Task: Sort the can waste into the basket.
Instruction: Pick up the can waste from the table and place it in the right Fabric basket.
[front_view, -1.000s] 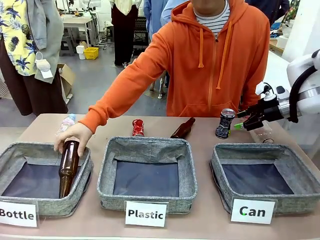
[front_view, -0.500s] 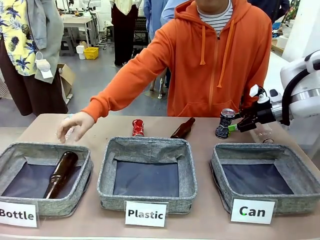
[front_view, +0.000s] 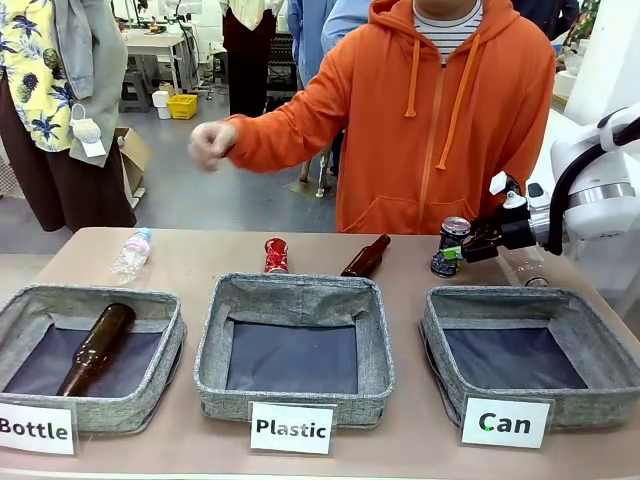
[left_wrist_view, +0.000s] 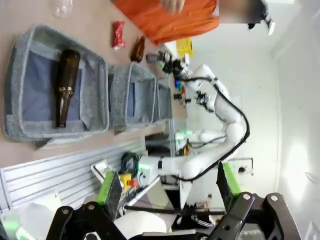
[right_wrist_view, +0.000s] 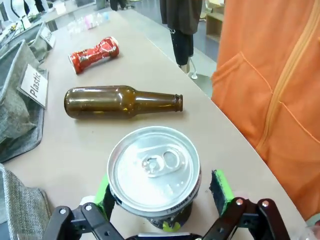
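right hand (front_view: 452, 253), spread wide, straddles the upright dark can (right_wrist_view: 154, 167) on the worktop (front_view: 200, 255); pads flank it, not yet pinching. long axis vertical. can basket (front_view: 520, 298) lies just beside, robot-side.

Right gripper (front_view: 452, 254) straddles the dark can (right_wrist_view: 154, 172), jaws spread wide — a slim gap shows on one side. Beyond it the brown bottle (right_wrist_view: 120, 102) lies across the table, blocking a sweep that way. The basket (front_view: 590, 408) just beside gapes open-topped, floor bare. The person's hand (front_view: 210, 143) is up — well above the table.
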